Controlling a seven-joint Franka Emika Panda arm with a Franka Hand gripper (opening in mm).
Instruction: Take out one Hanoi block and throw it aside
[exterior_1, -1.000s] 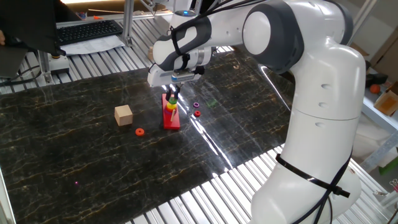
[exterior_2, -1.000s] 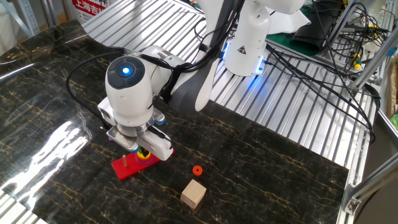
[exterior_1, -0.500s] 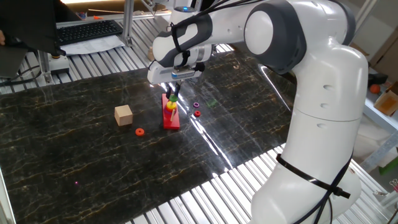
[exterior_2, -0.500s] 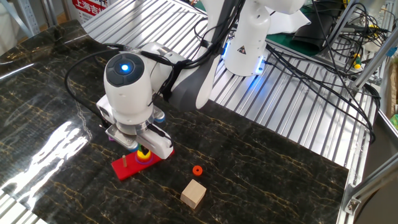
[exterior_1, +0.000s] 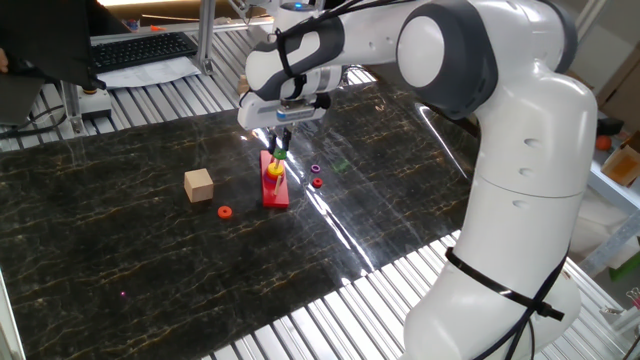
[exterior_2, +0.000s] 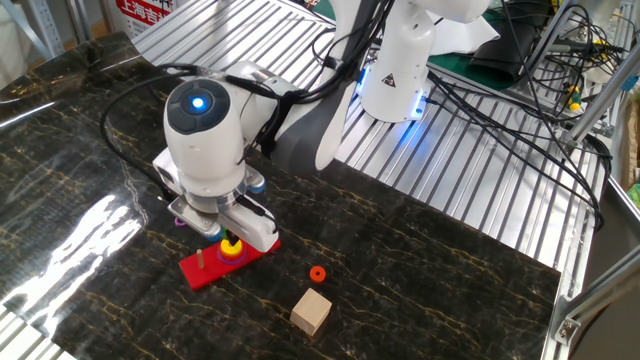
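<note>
I see the dark marbled worktop (exterior_1: 120, 230) filling most of both views, with the white Franka arm (exterior_1: 500, 150) bending over it. Near the worktop's centre lies the flat red peg base (exterior_1: 275, 190), with a yellow ring (exterior_2: 231, 246) stacked on a peg. Directly above that stack hangs the pincer (exterior_1: 280, 150), fingers pointing down, pinched onto the small flat green ring (exterior_1: 279, 153), which sits clear above the yellow ring, lifted off the stack. In the view from the arm's side, the wrist housing hides the green ring. At about nine o'clock from the base stands the tan wooden cube (exterior_1: 199, 185), well apart. Just beside it, at five o'clock, lies the orange-red ring (exterior_1: 224, 212). At three o'clock from the base lie a small red ring (exterior_1: 317, 183) and a tiny purple ring (exterior_1: 316, 169).
</note>
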